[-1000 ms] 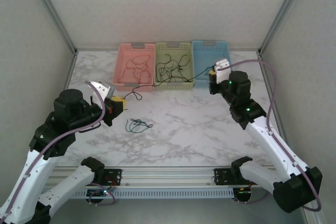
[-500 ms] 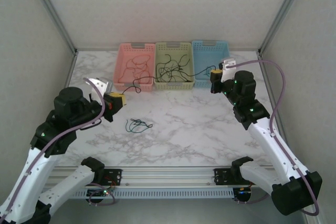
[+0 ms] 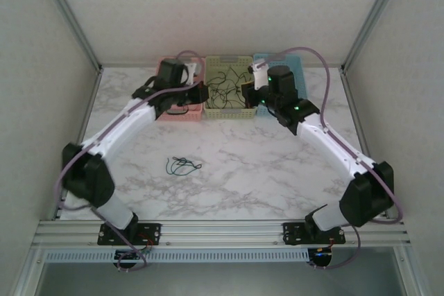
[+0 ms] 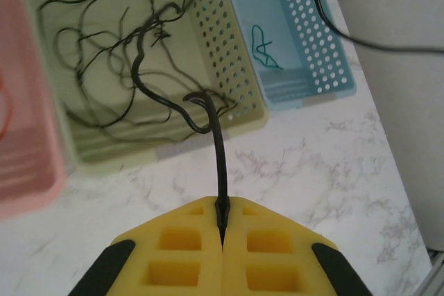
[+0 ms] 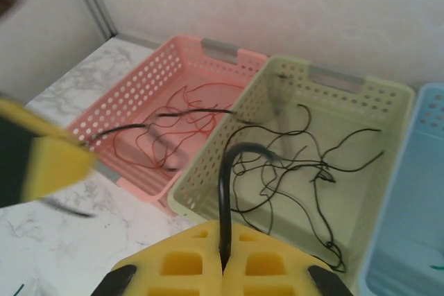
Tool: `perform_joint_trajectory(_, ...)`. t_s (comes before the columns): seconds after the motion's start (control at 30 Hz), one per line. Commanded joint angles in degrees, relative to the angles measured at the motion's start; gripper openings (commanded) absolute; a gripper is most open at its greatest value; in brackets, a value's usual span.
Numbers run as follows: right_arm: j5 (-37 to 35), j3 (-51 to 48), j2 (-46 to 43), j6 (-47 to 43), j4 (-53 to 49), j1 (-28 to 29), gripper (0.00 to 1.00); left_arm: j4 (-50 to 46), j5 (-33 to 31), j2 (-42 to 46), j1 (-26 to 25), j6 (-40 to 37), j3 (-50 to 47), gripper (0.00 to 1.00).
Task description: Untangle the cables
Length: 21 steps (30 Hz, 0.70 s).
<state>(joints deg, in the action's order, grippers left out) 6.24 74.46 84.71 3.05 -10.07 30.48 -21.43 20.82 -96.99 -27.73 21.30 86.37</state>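
Each gripper is shut on an end of one black cable. In the left wrist view the left gripper [image 4: 222, 207] pinches the black cable [image 4: 216, 136], which loops over the front wall of the green basket [image 4: 229, 67]. The right gripper [image 5: 223, 254] holds the same kind of black cable [image 5: 229, 164] arching above the green basket [image 5: 208, 164], where several loose black cables [image 5: 305, 164] lie. Red cables [image 5: 182, 112] rest in the pink basket [image 5: 139, 88]. From above, the left gripper [image 3: 199, 95] and right gripper [image 3: 247, 93] flank the green basket [image 3: 229, 111]. A teal cable [image 3: 182, 166] lies on the table.
The blue basket [image 4: 305, 39] holds a small teal cable [image 4: 264, 48]. The three baskets stand in a row against the back wall. The marble table [image 3: 263, 164] is bordered by grey frame posts [image 3: 66, 15] and side walls. The left gripper's yellow finger [image 5: 52, 164] shows blurred beside the pink basket.
Both arms have swung from the table's sides to the baskets at the back, bringing the black cable's ends together over the green basket. Both stay shut.
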Motion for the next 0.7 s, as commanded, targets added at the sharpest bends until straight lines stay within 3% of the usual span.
perform_joint_trajectory(0.0, 0.34, 4.67, 4.15, -0.8, -2.62, 1.11, 0.0, 1.9, 5.08, -8.73, -1.96, 0.98, 12.84, 0.0)
perform_joint_trajectory(0.27, -2.45, 11.75, 15.75, -1.13, -4.1, 1.01, 0.0, -6.05, 0.57, -24.96, -1.59, 0.41, 28.69, 0.0)
perform_joint_trajectory(0.43, -2.31, 17.14, 21.74, -1.55, -5.52, 0.38, 0.0, -8.33, -4.37, -27.24, -0.42, 1.56, 28.54, 0.0)
perform_joint_trajectory(0.53, -2.38, 19.95, 25.08, -1.64, -6.36, -0.19, 0.0, -8.43, -4.15, -28.68, -0.01, 2.08, 28.05, 0.01)
perform_joint_trajectory(0.67, -2.18, 22.18, 28.79, -0.58, -6.81, -1.33, 0.0, -8.29, -4.08, -30.2, 0.21, 2.67, 28.42, 0.09)
